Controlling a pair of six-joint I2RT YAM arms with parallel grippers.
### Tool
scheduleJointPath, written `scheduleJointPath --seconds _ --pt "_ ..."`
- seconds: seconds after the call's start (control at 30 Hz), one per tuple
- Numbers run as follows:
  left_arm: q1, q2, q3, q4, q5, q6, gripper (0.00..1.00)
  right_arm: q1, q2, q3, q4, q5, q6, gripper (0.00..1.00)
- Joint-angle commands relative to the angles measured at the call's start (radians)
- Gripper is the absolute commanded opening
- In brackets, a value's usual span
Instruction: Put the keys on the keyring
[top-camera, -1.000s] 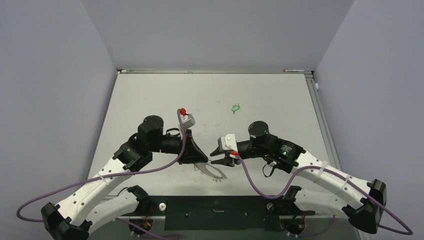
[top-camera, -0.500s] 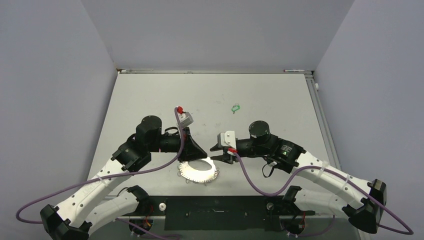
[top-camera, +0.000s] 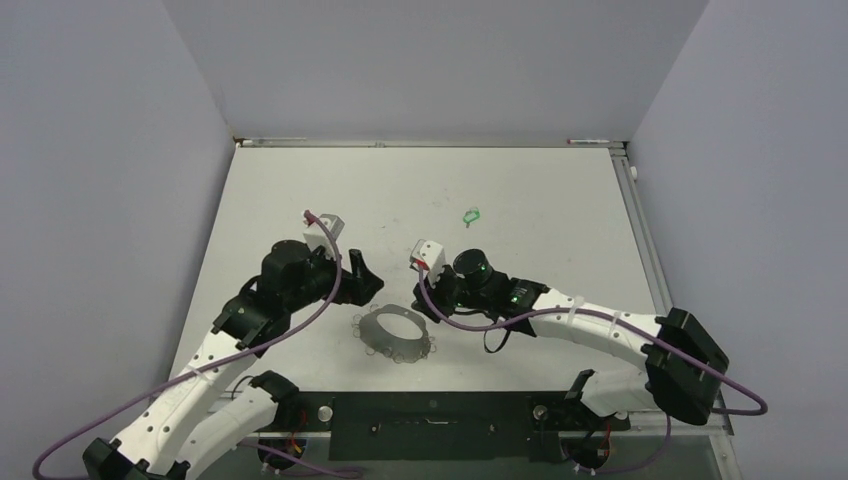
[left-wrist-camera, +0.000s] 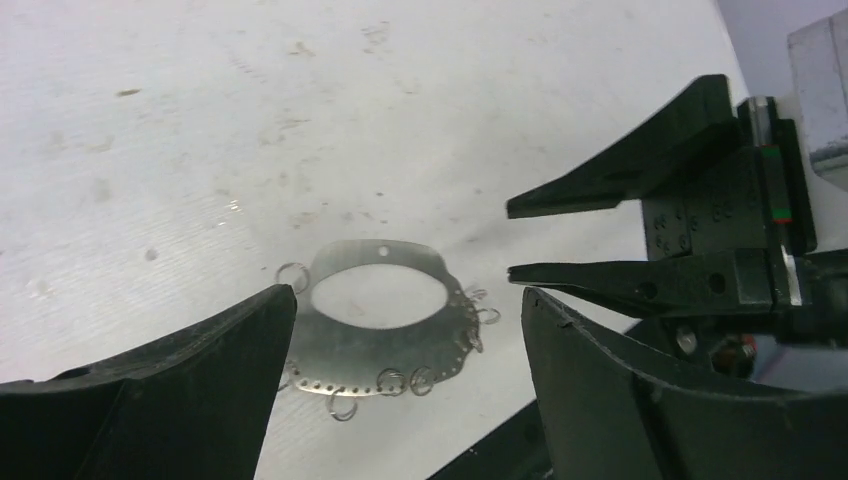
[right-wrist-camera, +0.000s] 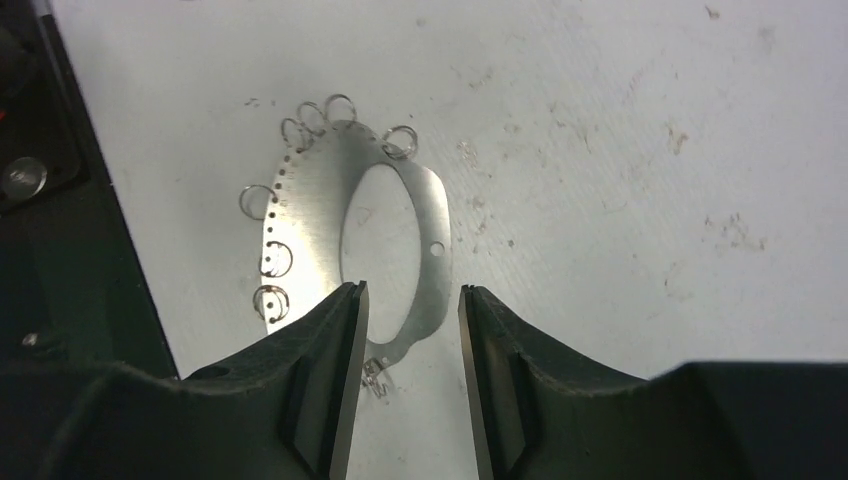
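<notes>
The keyring (top-camera: 395, 334) is a flat grey metal ring with small wire loops on its rim, lying loose on the table near the front edge. It also shows in the left wrist view, keyring (left-wrist-camera: 380, 345), and the right wrist view, keyring (right-wrist-camera: 310, 205). My left gripper (top-camera: 365, 282) (left-wrist-camera: 408, 298) hangs open just behind and left of it, holding nothing. My right gripper (top-camera: 427, 306) (right-wrist-camera: 412, 291) hovers open over the ring's right end, nothing between its fingers; it also appears in the left wrist view, right gripper (left-wrist-camera: 512, 241). The green key (top-camera: 471, 214) lies alone farther back.
The black base plate (top-camera: 430, 410) runs along the table's near edge, close to the ring, and shows in the right wrist view as base plate (right-wrist-camera: 60, 250). Grey walls close the table on three sides. Purple cables trail from both arms.
My left gripper opened and let go of the keyring, which dropped flat onto the table. The left arm drew back to the left. My right gripper came down over the ring and widened.
</notes>
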Motion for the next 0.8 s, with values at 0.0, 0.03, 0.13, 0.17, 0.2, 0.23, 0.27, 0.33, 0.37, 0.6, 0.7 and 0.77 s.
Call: scheduleJointPath --seconds 0.0,0.03,0.13,0.17,0.2,0.23,0.27,0.33,0.37,0.6,0.7,0.77 --pt "0.005 -0.007 -0.050 -0.029 -0.296 -0.128 0.81 -0.006 0.062 0.019 0.090 0.240 0.212 0.39" --pt "0.004 0.011 -0.061 -0.015 -0.299 -0.144 0.79 -0.012 0.078 0.022 0.091 0.282 0.274 0.38" --pt "-0.006 0.089 -0.059 -0.016 -0.360 -0.182 0.74 -0.020 0.107 0.030 0.056 0.389 0.369 0.38" --pt "-0.016 0.117 -0.058 -0.011 -0.380 -0.196 0.74 -0.020 0.109 0.026 0.046 0.421 0.395 0.38" --pt "-0.025 0.146 -0.052 -0.009 -0.405 -0.211 0.74 -0.022 0.106 0.024 0.032 0.453 0.421 0.39" --pt "-0.036 0.178 -0.044 -0.012 -0.426 -0.230 0.74 -0.021 0.103 0.022 0.017 0.481 0.438 0.39" --pt "-0.045 0.207 -0.035 -0.012 -0.433 -0.244 0.73 -0.022 0.094 0.018 0.004 0.508 0.450 0.39" --pt "-0.070 0.267 -0.017 -0.009 -0.459 -0.291 0.68 -0.022 0.077 0.014 -0.040 0.567 0.485 0.39" --pt "-0.083 0.299 -0.007 -0.012 -0.474 -0.313 0.67 -0.024 0.067 0.012 -0.055 0.591 0.500 0.39" --pt "-0.200 0.553 0.128 -0.074 -0.616 -0.376 0.64 -0.027 0.007 -0.040 -0.050 0.581 0.519 0.39" --pt "-0.222 0.660 0.190 -0.110 -0.627 -0.392 0.55 -0.029 -0.002 -0.053 -0.047 0.567 0.515 0.38" --pt "-0.231 0.716 0.212 -0.117 -0.631 -0.399 0.53 -0.029 -0.008 -0.060 -0.046 0.562 0.514 0.38"
